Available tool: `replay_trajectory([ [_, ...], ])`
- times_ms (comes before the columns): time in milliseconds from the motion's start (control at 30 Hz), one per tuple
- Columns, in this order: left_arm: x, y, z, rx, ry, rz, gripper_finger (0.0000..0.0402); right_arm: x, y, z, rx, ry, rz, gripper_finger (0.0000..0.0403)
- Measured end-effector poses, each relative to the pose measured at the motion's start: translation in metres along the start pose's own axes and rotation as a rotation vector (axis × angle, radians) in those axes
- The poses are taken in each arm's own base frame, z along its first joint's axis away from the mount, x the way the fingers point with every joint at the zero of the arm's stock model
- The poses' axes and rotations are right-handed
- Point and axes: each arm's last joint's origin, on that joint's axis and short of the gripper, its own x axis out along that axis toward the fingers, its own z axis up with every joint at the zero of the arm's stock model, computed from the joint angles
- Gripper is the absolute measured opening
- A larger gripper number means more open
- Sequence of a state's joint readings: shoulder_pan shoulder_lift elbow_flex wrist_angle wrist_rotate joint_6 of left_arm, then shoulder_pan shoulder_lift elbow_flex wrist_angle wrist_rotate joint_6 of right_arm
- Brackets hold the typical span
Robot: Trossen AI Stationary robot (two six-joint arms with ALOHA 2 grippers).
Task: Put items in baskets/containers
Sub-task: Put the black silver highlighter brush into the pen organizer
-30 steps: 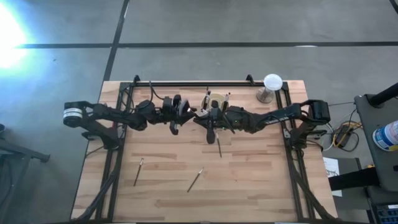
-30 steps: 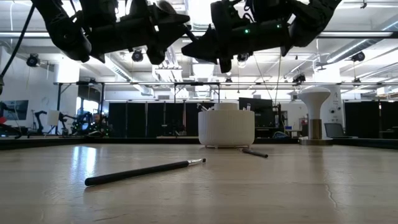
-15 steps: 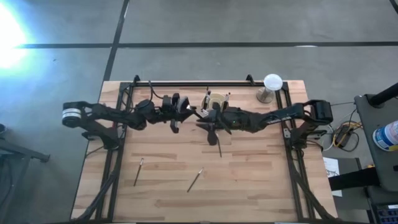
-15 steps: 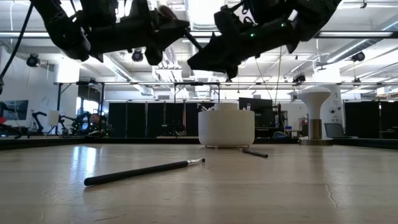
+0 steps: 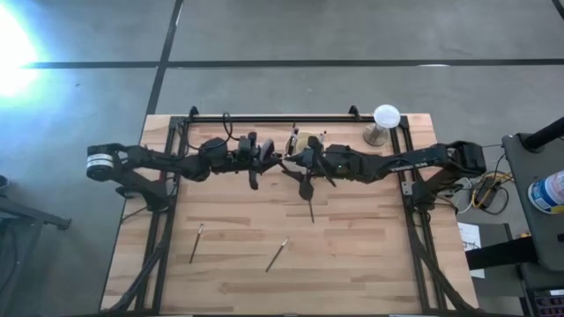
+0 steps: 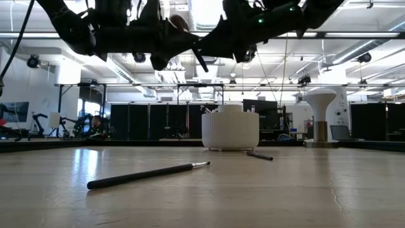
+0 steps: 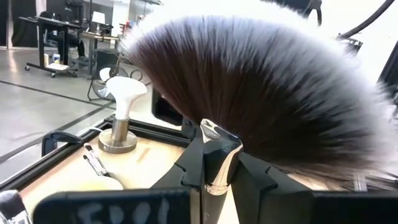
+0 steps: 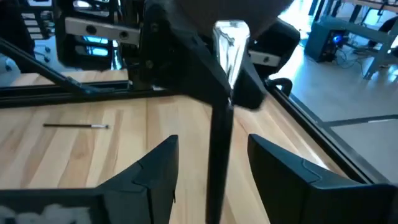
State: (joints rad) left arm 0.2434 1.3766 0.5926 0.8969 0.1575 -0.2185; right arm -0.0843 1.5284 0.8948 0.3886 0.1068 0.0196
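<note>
Two dark arms of mine meet above the pale wooden counter [image 5: 352, 246], just in front of the round cream ribbed holder [image 6: 230, 130]. Between them hangs a fluffy dark-bristled brush [image 7: 273, 99]: my left tool [image 7: 211, 168] is clenched on its silvery ferrule, while my right tool [image 8: 211, 168] stands released around its dark handle. Three thin brushes lie on the boards.

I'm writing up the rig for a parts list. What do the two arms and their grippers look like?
Both arms are dark, nearly black, slim and jointed, with thin black cables looping along them. The left arm has a pale grey-white ring at its outer end. The left gripper and right gripper each have two flat, dark fingers. A small green light glows on the right arm.
</note>
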Motion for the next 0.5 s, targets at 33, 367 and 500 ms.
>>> replay_trajectory([
  [33, 0.0, 0.0, 0.0, 0.001, 0.0, -0.001, 0.0042, 0.003, 0.0, 0.001, 0.0, -0.005, 0.0, 0.0183],
  [367, 0.002, -0.001, 0.001, 0.001, 0.015, -0.008, 0.0042, 0.015, 0.001, 0.006, 0.003, -0.032, -0.034, 0.0121],
  [500, 0.002, -0.001, 0.001, 0.004, 0.013, -0.009, 0.0042, 0.015, 0.001, 0.006, -0.001, -0.042, -0.036, 0.0058],
])
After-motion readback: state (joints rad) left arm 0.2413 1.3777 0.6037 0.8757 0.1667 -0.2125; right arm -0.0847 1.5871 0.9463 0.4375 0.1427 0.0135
